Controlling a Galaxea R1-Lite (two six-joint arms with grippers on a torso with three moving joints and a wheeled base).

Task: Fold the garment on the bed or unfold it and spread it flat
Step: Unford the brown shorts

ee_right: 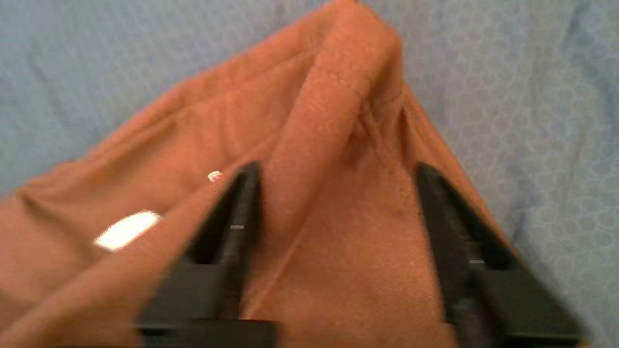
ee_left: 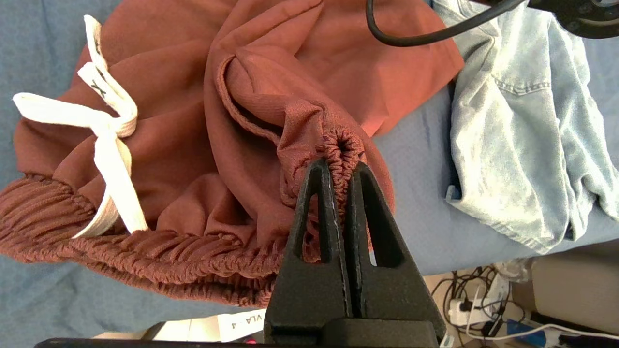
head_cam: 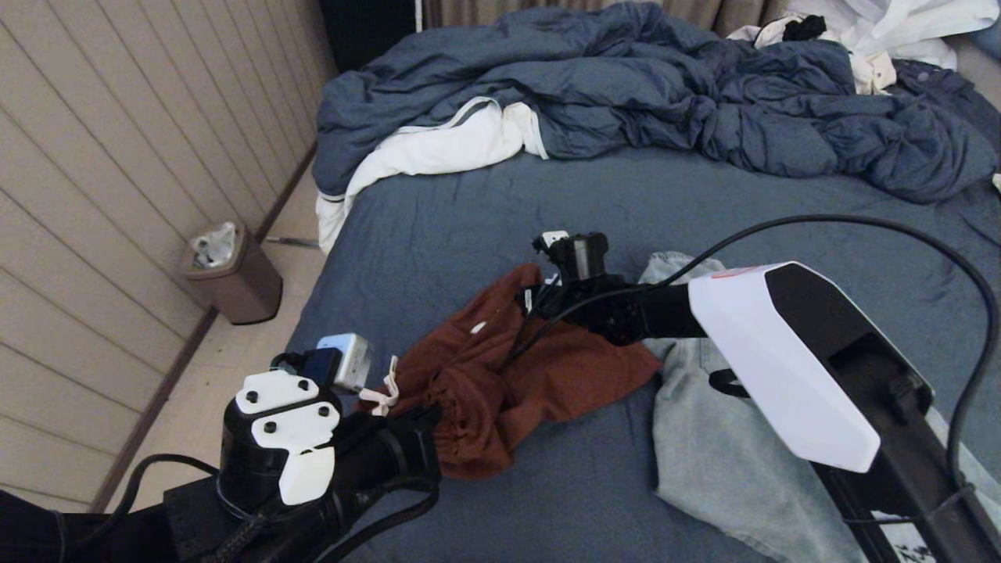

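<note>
The garment, rust-brown shorts [head_cam: 508,375] with a white drawstring [ee_left: 106,130], lies crumpled on the bed [head_cam: 469,211] near its front-left part. My left gripper [ee_left: 338,166] is shut on a bunched bit of the elastic waistband at the near edge [head_cam: 434,426]. My right gripper [ee_right: 336,169] hovers low over the far corner of the shorts [ee_right: 338,251], open, its fingers [ee_right: 242,203] wide apart either side of a raised fold. In the head view the right gripper [head_cam: 539,301] is mostly hidden under its wrist.
Light denim shorts [head_cam: 719,446] lie just right of the brown ones, partly under my right arm. A rumpled blue duvet [head_cam: 665,94] and white linens [head_cam: 438,148] fill the far side. A brown bin [head_cam: 231,274] stands on the floor to the left.
</note>
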